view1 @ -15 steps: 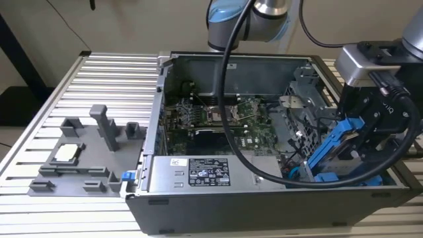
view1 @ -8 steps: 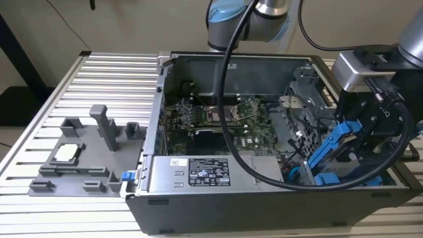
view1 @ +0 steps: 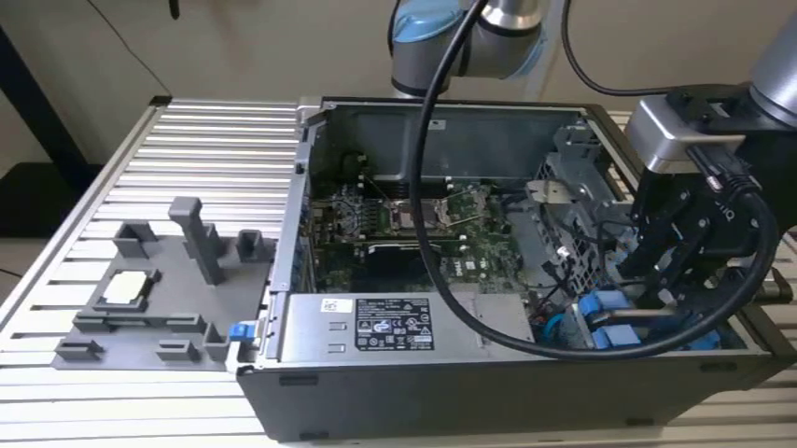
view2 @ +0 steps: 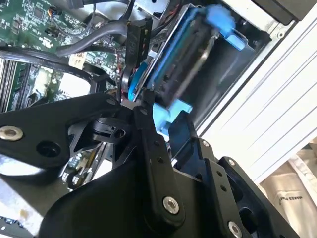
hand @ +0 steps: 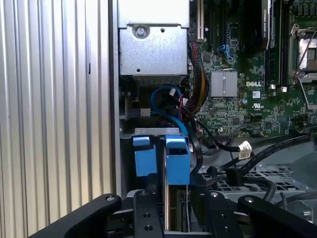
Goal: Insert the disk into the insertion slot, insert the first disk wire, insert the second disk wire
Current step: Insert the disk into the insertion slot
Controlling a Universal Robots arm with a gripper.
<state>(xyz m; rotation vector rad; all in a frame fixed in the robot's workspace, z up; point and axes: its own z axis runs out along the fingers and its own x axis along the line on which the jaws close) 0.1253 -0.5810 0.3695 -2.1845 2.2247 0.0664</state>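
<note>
The disk (hand: 166,198) stands on edge in its bright blue carrier (hand: 177,159), low in the near right corner of the open computer case (view1: 299,233). My black gripper (hand: 178,210) has one finger on each side of the carrier and looks shut on it. In the second wrist view the carrier (view2: 163,116) sits between the fingertips (view2: 143,106), against the dark-grey wall of the insertion slot (view2: 228,74). The exterior view shows the gripper (view1: 666,280) just above the blue carrier (view1: 610,305). A blue wire (hand: 166,96) curls just beyond the disk, and a black plug (view2: 136,42) hangs beside it.
A grey labelled power-supply box (view1: 373,327) fills the case's front, with the green motherboard (view1: 398,224) behind it. A thick black cable (view1: 430,187) loops from the arm across the case. A grey fixture (view1: 162,280) stands on the ribbed table at the exterior view's left.
</note>
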